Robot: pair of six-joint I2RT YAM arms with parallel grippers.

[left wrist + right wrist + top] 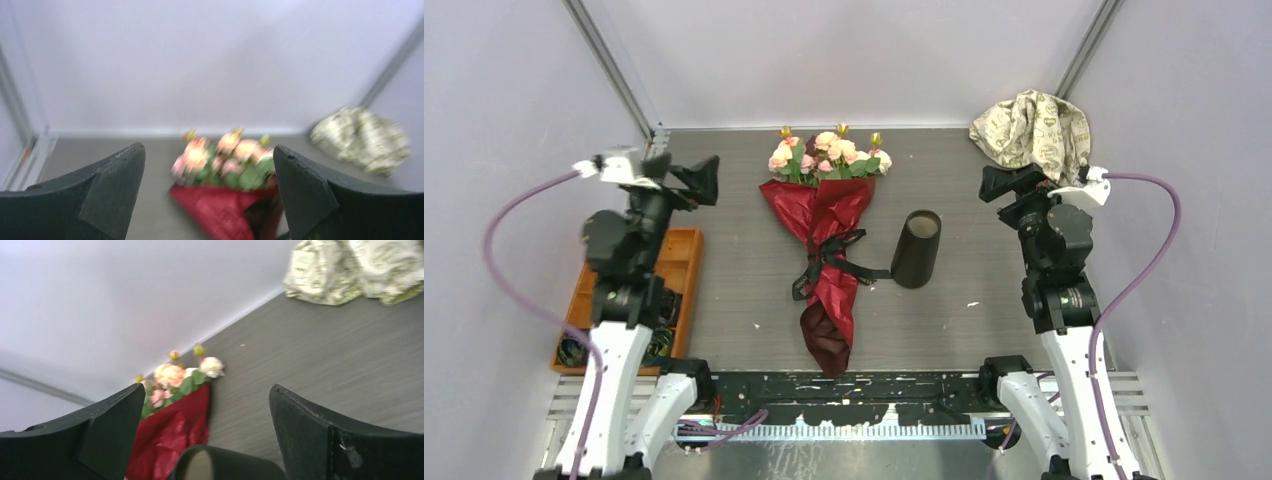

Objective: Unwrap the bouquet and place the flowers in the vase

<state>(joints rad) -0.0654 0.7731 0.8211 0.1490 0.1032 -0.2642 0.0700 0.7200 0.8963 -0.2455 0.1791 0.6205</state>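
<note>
Top view: the bouquet (pixel 822 250) is lying flat mid-table, with the flowers (pixel 829 153) pointing to 12 o'clock and the paper's (pixel 816 215) narrow tail pointing to 6. It's still wrapped, with the ribbon (pixel 829 258) sitting tied around the waist and one loose end trailing toward 3 o'clock. The vase (pixel 917 248) is standing just beside the bouquet at its 3 o'clock, mouth up, nothing showing in it.

The left gripper (pixel 208 149) is hanging in the air at about 9 o'clock from the flowers, jaws spread wide and grasping nothing. Its camera is looking between the fingers at the blurry blooms. The right gripper (pixel 206 388) is hovering at roughly 3 o'clock from the vase, also spread wide and empty-handed, with the vase rim peeking in at the bottom of its view.

A crumpled cloth (pixel 1034 130) is sitting in the 1 o'clock corner. A tray (pixel 686 262) is lying at the 9 o'clock edge, partly under the left arm.
</note>
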